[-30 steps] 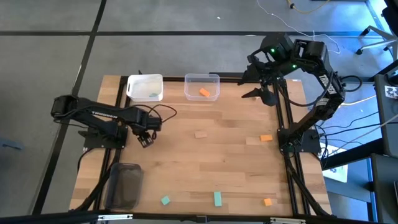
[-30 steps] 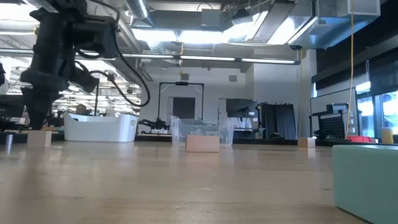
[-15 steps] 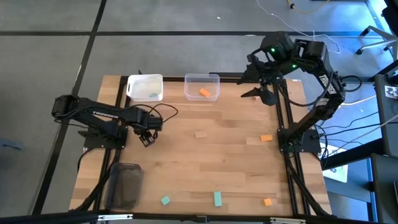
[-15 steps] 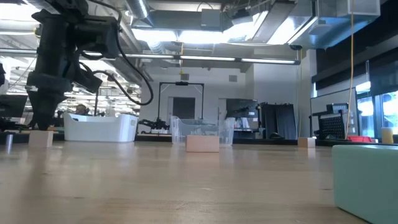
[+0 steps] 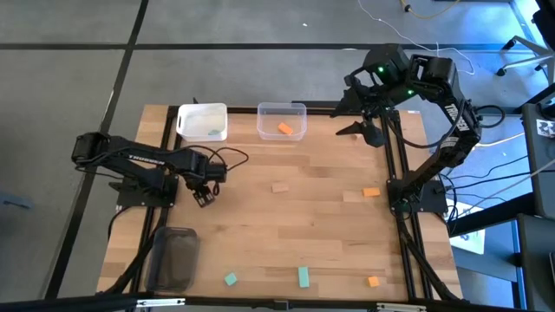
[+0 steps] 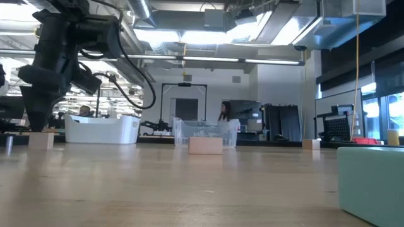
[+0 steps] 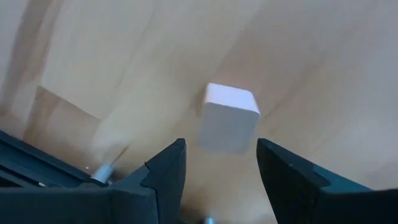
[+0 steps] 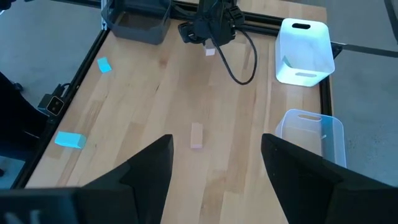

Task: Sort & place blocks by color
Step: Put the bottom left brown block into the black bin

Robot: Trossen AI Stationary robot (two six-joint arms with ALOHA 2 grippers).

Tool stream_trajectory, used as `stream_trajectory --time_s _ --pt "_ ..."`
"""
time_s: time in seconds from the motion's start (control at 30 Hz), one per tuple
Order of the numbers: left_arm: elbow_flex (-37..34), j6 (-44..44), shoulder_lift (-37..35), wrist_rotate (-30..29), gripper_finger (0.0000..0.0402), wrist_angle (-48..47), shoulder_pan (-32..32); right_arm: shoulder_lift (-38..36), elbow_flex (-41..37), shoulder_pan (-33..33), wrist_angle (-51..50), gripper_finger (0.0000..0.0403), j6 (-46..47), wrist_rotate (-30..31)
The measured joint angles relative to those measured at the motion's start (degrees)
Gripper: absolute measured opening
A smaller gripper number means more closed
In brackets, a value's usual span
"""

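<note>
My left gripper (image 5: 204,198) hovers open, pointing down, just above a small tan cube (image 7: 229,118) near the table's left side. The cube rests flat on the wood (image 6: 41,140) and shows between the two fingers without touching them. My right gripper (image 5: 364,130) waits open, raised above the table's far right corner. Loose on the table lie a tan bar (image 5: 279,186), two orange blocks (image 5: 371,192) (image 5: 374,281), a teal cube (image 5: 230,279) and a teal bar (image 5: 303,276).
At the far edge stand a white bin (image 5: 202,121) holding a teal block (image 5: 214,133) and a clear bin (image 5: 282,120) holding an orange block (image 5: 284,128). A dark grey bin (image 5: 176,257) sits at the near left corner. A person (image 6: 224,112) stands far off in the room.
My left gripper has swayed a little sideways above the tan cube and come back, keeping its fingers open. A person has come into sight in the room behind the table.
</note>
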Motion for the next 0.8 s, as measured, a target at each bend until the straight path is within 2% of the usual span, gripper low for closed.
stream_trajectory --time_s 0.3,0.8 --pt "2.15 3.08 -0.01 -2.51 0.0188 0.01 0.00 0.00 0.00 0.00 1.55 0.0245 0.00 0.02" --pt "2.11 4.75 6.76 -2.73 0.0188 1.32 -0.26 0.00 0.00 0.00 1.53 0.0245 0.00 0.02"
